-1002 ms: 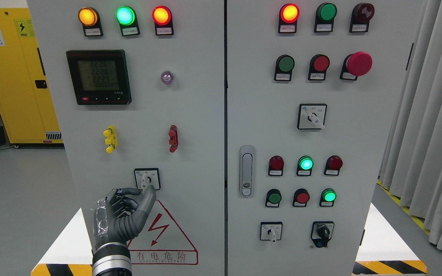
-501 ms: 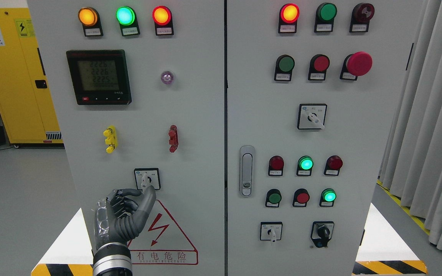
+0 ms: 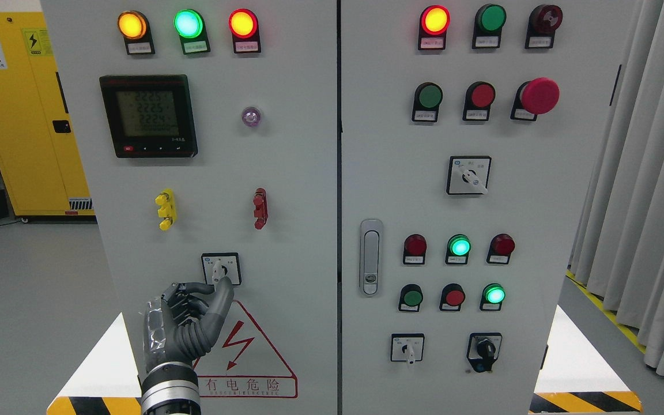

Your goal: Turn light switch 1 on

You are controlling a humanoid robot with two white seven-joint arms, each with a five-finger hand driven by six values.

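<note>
A small rotary switch with a white knob pointing down sits low on the left cabinet door. My left hand, dark grey, comes up from the bottom left just below that switch. Its fingers are curled in and the thumb points up, with its tip at the lower end of the knob. I cannot tell whether the thumb touches the knob. The hand holds nothing. My right arm is out of view.
The left door also carries three lit lamps, a digital meter and a red warning triangle. The right door has a handle, push buttons, a red mushroom button and other rotary switches. A yellow cabinet stands left, curtains right.
My left hand has stayed under the switch, sinking and turning only slightly. The knob has not turned and the lamps are the same.
</note>
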